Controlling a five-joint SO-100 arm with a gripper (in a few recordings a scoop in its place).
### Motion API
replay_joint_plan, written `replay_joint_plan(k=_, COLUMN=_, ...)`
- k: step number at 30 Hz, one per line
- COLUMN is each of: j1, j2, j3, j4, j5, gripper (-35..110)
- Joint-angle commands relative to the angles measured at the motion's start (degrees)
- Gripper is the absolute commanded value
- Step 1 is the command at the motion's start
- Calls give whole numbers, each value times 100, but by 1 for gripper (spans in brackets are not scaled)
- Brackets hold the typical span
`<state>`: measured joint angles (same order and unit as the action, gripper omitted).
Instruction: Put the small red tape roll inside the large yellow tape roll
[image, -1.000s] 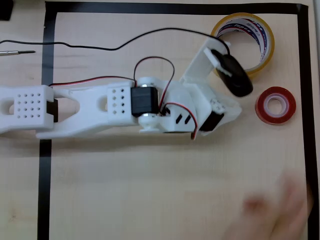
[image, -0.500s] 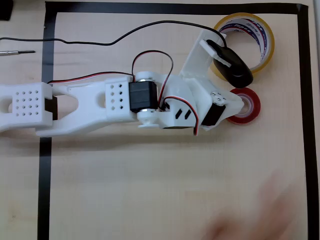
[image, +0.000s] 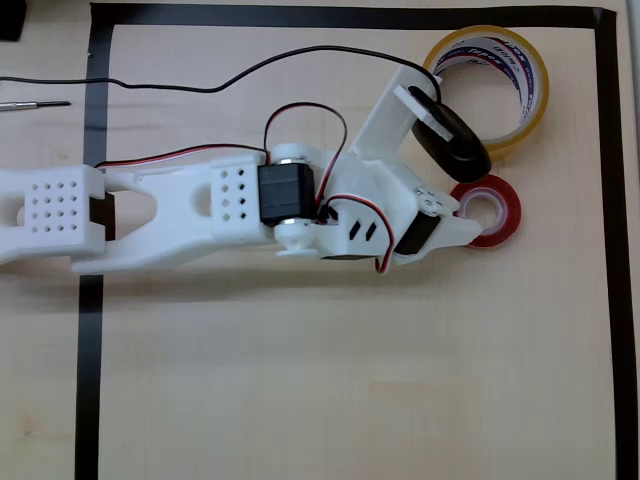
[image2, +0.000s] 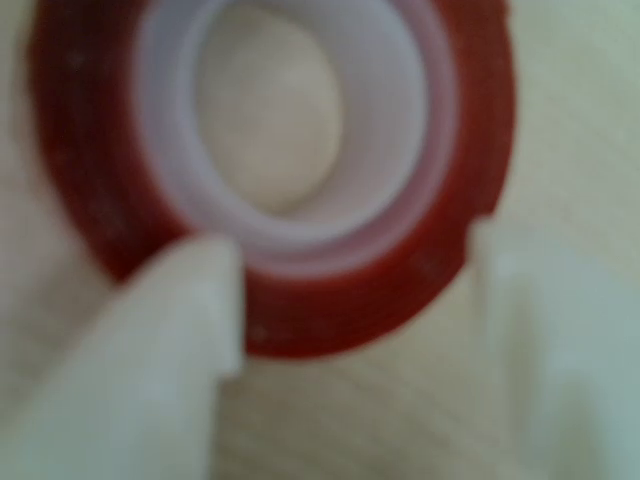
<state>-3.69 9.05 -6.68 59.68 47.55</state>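
My gripper (image2: 355, 290) stands spread and holds nothing; left finger (image2: 150, 360) overlaps the near rim of the small red tape roll (image2: 420, 250), right finger just beside its outer edge. Grasp not yet made. The roll lies flat on the table (image: 350, 380), close beside the large yellow tape roll (image: 535, 105); closing, lifting and dropping in all remain.

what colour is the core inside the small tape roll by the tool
White, inside the small red tape roll; clearest in the wrist view.
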Motion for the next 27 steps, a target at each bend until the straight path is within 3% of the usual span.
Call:
replay_joint_plan(k=1, j1=-26, j2=1081, j3=-721, j4=-308, j5=-18, gripper=9)
replay_joint_plan(k=7, j1=193, j2=896, j3=-703, j4=-1072, j5=167, gripper=0)
replay_joint_plan(k=27, j1=-132, j2=141, j3=-729, j4=-158, j5=853, gripper=0)
